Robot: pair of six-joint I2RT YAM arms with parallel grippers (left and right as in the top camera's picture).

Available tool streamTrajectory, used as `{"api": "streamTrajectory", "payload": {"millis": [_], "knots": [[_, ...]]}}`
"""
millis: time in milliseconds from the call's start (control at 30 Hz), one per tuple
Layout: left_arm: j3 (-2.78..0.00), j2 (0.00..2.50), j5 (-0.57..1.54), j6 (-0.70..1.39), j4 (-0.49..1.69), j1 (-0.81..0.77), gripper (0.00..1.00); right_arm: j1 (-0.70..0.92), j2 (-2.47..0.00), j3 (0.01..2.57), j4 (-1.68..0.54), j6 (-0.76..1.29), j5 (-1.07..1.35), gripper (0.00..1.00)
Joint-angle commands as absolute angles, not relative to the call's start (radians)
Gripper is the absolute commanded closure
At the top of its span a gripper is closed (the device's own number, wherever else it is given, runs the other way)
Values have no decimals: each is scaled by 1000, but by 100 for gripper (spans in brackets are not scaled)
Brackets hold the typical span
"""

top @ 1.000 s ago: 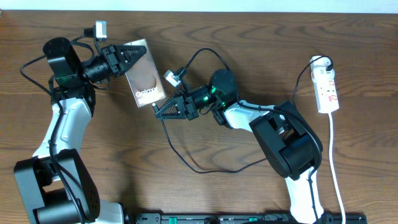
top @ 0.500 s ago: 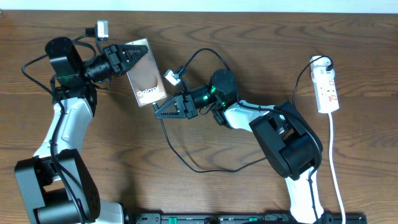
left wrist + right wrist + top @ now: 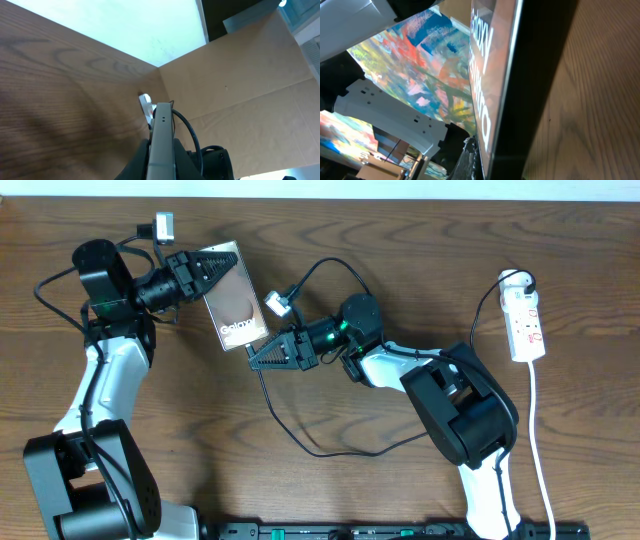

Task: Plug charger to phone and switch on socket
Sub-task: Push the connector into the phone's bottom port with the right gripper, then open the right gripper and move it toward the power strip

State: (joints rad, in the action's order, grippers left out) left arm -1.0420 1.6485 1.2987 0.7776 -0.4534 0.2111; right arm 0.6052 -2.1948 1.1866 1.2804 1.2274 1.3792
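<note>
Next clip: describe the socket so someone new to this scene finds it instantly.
On the wooden table, seen from overhead, go to the far right side. There lies the socket, an elongated white strip with small red marks. It is the only white block there, trailing a white cord.

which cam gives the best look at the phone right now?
Overhead. The phone shows almost whole there, glossy face up with its white lettering visible. The left wrist view shows the phone only as a thin edge. The right wrist view is too close: a steep sliver of the phone with part of the lettering.
</note>
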Motion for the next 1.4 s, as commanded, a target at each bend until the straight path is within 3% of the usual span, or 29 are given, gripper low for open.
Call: {"api": "streamTrajectory", "payload": {"millis": [0, 800, 900, 967, 1033, 1067, 1100, 1133, 1233, 1367], "knots": [[-1049, 1650, 1358, 752, -455, 197, 93, 582, -2190, 1197, 1295, 1246, 1243, 99], [-1049, 1650, 1316, 753, -455, 197, 93, 582, -2190, 1197, 1293, 1290, 1139, 99], [-1049, 1650, 1299, 752, -455, 197, 92, 582, -2190, 1197, 1287, 1289, 1140, 87], [-1049, 1650, 1272, 752, -454, 198, 92, 582, -2190, 1197, 1287, 1289, 1147, 67], [-1049, 1650, 1271, 753, -454, 198, 93, 582, -2190, 1197, 1286, 1289, 1164, 40], [-1049, 1650, 1271, 752, -454, 199, 93, 582, -2190, 1197, 1286, 1289, 1173, 19], [-1049, 1650, 1271, 752, -454, 204, 92, 582, -2190, 1197, 1287, 1287, 1178, 6], [-1049, 1650, 1271, 753, -454, 214, 92, 581, -2190, 1197, 1286, 1285, 1182, 1], [-1049, 1650, 1276, 754, -446, 241, 92, 575, -2190, 1197, 1275, 1277, 1181, 1], [-1049, 1650, 1327, 753, -408, 293, 93, 553, -2190, 1197, 1095, 1234, 1137, 1]]}}
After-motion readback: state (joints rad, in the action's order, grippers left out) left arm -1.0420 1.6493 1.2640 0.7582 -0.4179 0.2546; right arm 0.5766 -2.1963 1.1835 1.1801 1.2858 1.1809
